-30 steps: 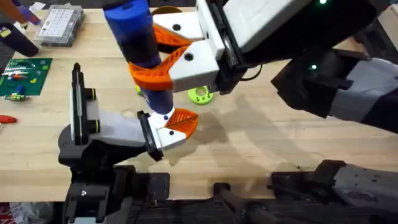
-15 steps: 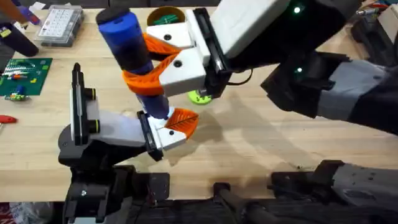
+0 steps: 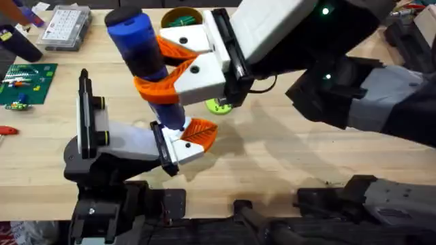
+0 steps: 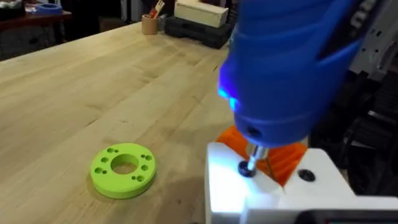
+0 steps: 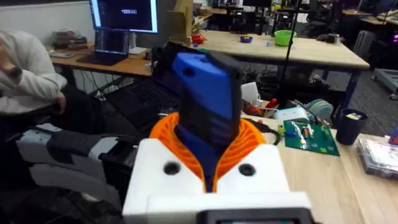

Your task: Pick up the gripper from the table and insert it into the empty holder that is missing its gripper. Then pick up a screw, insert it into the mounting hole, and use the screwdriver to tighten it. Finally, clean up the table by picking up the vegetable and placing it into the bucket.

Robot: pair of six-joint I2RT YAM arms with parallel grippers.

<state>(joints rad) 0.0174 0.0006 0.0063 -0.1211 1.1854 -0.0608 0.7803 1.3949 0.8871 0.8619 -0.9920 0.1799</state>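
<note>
My right gripper [image 3: 152, 68] reaches across the middle and is shut on the blue screwdriver [image 3: 139, 47], which stands tilted with its top toward the left. The screwdriver [image 4: 286, 68] points down, and its bit sits on a dark screw [image 4: 244, 168] in the white block of my left gripper [image 4: 261, 190]. An orange ribbed pad [image 3: 199, 132] shows on my left gripper [image 3: 191, 139]. In the right wrist view the screwdriver [image 5: 208, 93] rises between the orange pads of my right gripper [image 5: 208, 149]. The bucket [image 3: 182, 18] stands at the table's far edge. The vegetable is hidden.
A flat lime-green disc [image 3: 219, 104] with holes lies on the wood just right of the screwdriver; it is also in the left wrist view [image 4: 123, 168]. A green circuit board [image 3: 26, 83] and a clear parts box [image 3: 65, 27] sit at the far left.
The right gripper has swung the screwdriver's top to the left and tilted it, with its tip staying at the left gripper. Nothing has moved in the last half second.
</note>
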